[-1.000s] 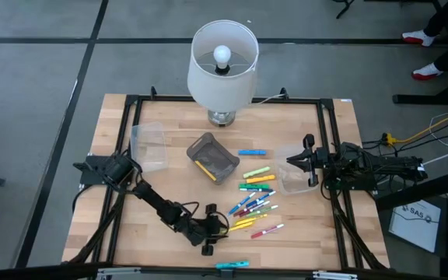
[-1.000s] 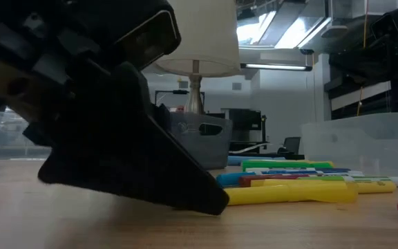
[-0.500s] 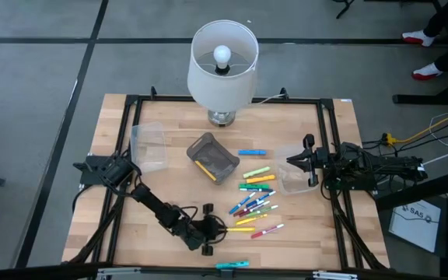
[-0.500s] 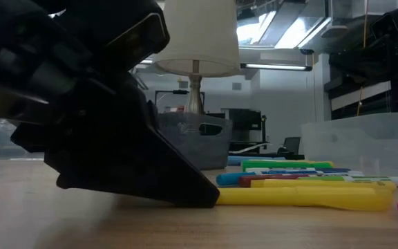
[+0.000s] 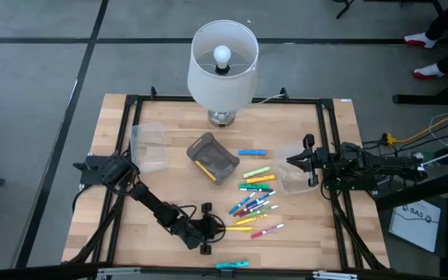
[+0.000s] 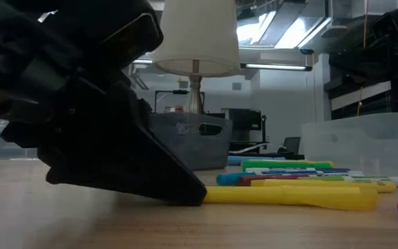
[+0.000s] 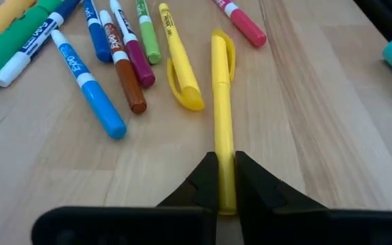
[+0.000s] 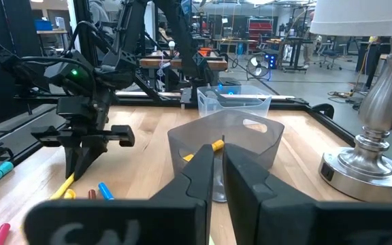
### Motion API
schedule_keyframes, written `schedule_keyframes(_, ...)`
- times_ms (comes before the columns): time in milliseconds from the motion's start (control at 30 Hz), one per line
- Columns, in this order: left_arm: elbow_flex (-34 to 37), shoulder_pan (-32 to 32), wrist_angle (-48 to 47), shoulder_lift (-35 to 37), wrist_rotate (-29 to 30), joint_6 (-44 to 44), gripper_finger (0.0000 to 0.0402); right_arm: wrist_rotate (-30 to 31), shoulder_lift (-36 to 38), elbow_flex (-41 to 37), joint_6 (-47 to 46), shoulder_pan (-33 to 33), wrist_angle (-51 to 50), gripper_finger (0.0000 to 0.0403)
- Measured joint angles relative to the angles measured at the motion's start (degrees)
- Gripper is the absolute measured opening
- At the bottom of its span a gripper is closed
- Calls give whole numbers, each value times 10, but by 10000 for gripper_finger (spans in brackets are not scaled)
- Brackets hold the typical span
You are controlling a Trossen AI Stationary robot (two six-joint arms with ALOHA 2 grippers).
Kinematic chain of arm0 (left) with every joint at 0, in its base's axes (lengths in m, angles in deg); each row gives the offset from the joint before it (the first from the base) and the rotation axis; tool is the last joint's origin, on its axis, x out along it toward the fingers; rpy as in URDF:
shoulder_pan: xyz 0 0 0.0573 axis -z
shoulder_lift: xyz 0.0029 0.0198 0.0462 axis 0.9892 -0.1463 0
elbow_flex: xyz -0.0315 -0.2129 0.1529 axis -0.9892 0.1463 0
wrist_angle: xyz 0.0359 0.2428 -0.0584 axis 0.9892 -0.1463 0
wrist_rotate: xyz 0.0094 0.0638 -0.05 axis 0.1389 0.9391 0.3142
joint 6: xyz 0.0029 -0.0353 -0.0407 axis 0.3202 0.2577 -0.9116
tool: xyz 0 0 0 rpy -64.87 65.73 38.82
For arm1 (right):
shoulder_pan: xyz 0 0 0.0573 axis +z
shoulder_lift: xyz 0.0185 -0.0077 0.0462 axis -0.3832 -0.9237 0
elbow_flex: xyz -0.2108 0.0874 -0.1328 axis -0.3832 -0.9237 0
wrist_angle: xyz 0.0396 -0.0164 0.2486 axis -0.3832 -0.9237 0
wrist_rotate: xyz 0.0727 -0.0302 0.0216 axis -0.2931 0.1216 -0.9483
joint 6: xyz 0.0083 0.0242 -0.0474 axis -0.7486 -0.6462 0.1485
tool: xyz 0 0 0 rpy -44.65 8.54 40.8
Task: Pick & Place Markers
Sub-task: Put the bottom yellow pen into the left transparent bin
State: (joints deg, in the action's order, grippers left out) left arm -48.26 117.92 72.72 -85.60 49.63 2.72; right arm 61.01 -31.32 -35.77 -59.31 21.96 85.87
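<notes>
My left gripper (image 5: 224, 228) is low over the near middle of the table, shut on a yellow marker (image 7: 220, 102). Just right of it, several markers (image 5: 255, 204) in blue, green, yellow and pink lie loose on the wood. One more yellow marker lies inside the grey bin (image 5: 212, 155). A cyan marker (image 5: 232, 265) lies at the near edge. My right gripper (image 5: 311, 161) waits, shut, at the table's right edge beside a clear container (image 5: 290, 179). My left gripper pinches the yellow marker's end nearest the arm (image 7: 223, 178) between its two fingers, one on each side. The fingers slant down from the table's left and lie along the marker. It reaches out toward the right, close to level (image 6: 289, 197); whether it touches the wood, I cannot tell.
A lamp (image 5: 222, 66) stands at the far middle. A second clear container (image 5: 148, 145) sits at the left. A black frame (image 5: 329, 140) runs around the tabletop. Bare wood lies at the near left and the far right.
My left gripper has shut on the yellow marker and risen a little. The marker is still close beside the loose markers and points level toward the right.
</notes>
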Motion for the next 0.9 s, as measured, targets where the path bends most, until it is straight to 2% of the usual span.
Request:
schedule_keyframes(367, 1, 0, -16, 72, 13, 87, 23, 0, 0, 0, 0, 0, 0, 35)
schedule_keyframes(900, 0, -32, -130, 179, 33, 143, 23, 0, 0, 0, 0, 0, 0, 35)
